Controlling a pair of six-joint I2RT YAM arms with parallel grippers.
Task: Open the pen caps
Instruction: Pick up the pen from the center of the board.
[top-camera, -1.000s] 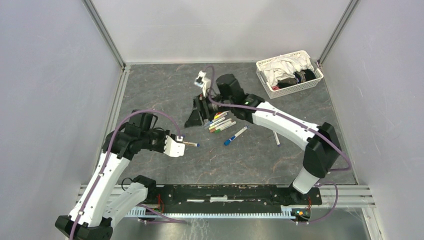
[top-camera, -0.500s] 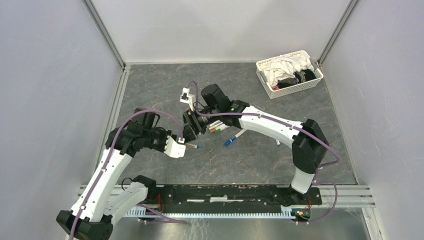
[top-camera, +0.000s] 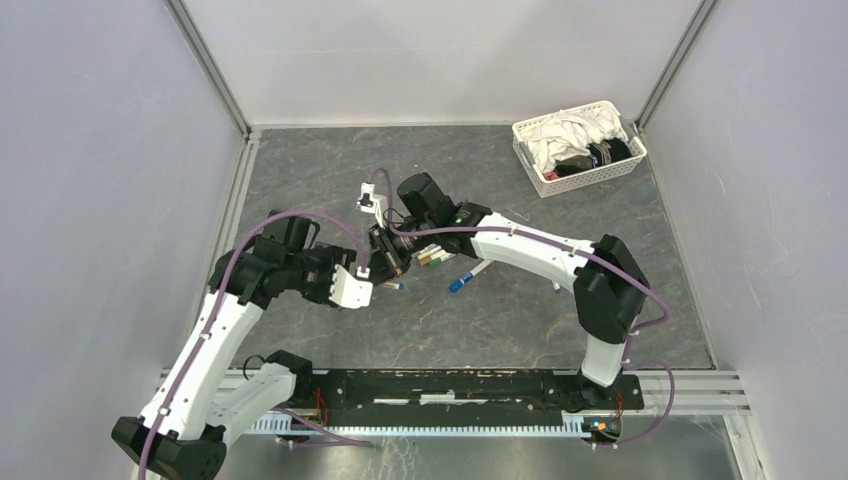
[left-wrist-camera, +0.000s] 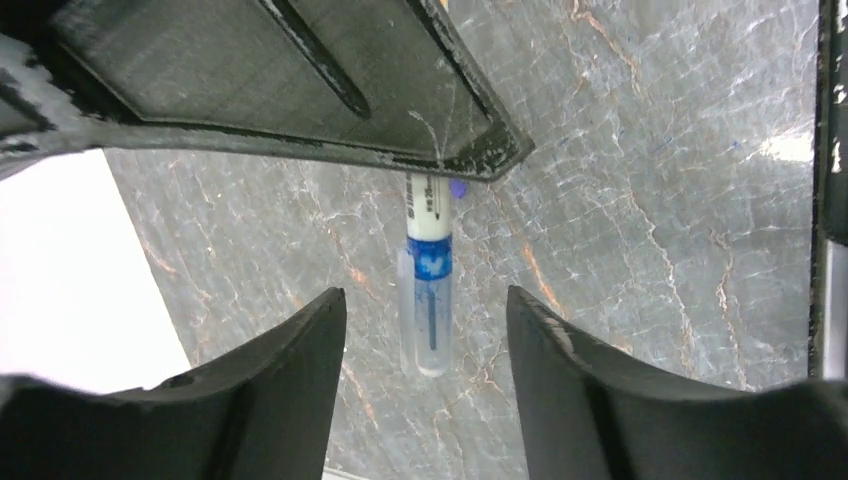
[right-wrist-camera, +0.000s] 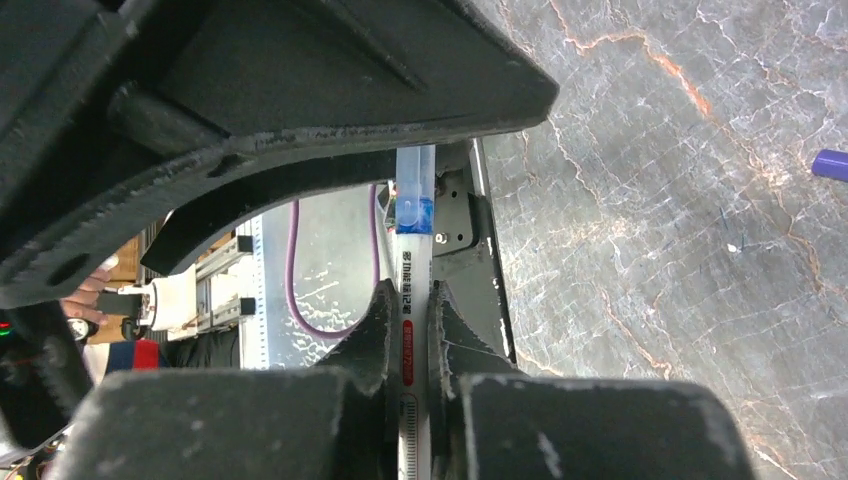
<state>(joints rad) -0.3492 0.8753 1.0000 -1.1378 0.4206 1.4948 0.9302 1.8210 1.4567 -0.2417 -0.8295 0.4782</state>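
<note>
My right fingers clamp the white barrel of a slim blue-banded marker pen. My left fingers stand open beside its clear plastic cap, apparently not yet off. The other pens wait on the grey marbled worktop.

This was a robotics lab cell rather than a lived-in room. Plain pale walls boxed the workspace on three sides, framed by aluminium posts. Two white-and-black arms, the left arm and the right arm, were bolted to a mounting rail at the near edge, trailing purple cables. The dark marbled surface carried test props: a cluster of pens and a white lattice basket of cloths in the far right corner.
</note>
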